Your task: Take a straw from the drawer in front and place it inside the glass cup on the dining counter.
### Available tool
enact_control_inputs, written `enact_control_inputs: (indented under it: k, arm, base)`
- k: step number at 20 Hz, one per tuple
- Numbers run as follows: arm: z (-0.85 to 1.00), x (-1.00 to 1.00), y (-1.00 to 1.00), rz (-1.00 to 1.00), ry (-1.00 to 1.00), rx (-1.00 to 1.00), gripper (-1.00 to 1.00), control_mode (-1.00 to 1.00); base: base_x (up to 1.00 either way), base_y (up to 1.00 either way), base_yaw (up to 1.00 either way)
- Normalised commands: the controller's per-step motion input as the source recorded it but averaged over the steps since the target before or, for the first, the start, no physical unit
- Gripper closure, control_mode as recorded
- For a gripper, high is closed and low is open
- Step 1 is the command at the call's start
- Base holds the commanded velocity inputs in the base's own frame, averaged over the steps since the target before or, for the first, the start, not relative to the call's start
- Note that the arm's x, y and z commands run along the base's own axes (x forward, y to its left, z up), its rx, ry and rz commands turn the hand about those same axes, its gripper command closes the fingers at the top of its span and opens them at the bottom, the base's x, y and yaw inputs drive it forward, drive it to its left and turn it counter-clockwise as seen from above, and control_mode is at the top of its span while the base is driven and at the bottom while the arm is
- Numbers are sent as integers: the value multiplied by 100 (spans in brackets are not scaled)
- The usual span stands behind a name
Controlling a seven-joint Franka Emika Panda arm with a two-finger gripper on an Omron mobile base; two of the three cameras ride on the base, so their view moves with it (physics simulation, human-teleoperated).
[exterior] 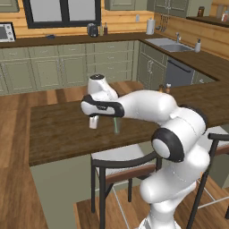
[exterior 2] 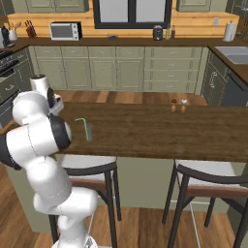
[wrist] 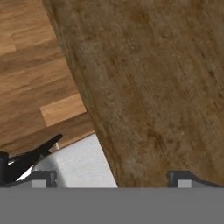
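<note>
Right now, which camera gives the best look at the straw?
The right base view: the straw stands in the glass cup on the dining counter, unobstructed, with its bent top visible. In the left base view the arm covers its top. The hand view looks at bare countertop.

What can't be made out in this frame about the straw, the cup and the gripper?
- Glass cup: right base view shows the straw in it, bent top sticking out; whether it reaches the bottom is too small to tell.
- Same cup in the left base view: the arm hides its top, and the straw's.
- Gripper: the hand view shows both fingertips; they look apart, with nothing between them.
- Dining counter: the cup lies outside the hand view.
</note>
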Motion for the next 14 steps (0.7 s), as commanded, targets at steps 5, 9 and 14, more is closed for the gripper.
enact_control_inputs:
  k: [5,9,14]
  arm:
    - [23,-100,0,0,7,1,-100,-100]
    - [11,-100,0,0,12,2,-100,-100]
    - [5,-100,1,0,15,0,-100,-100]
  base:
    - [0,0,0]
    - [0,0,0]
    - [0,0,0]
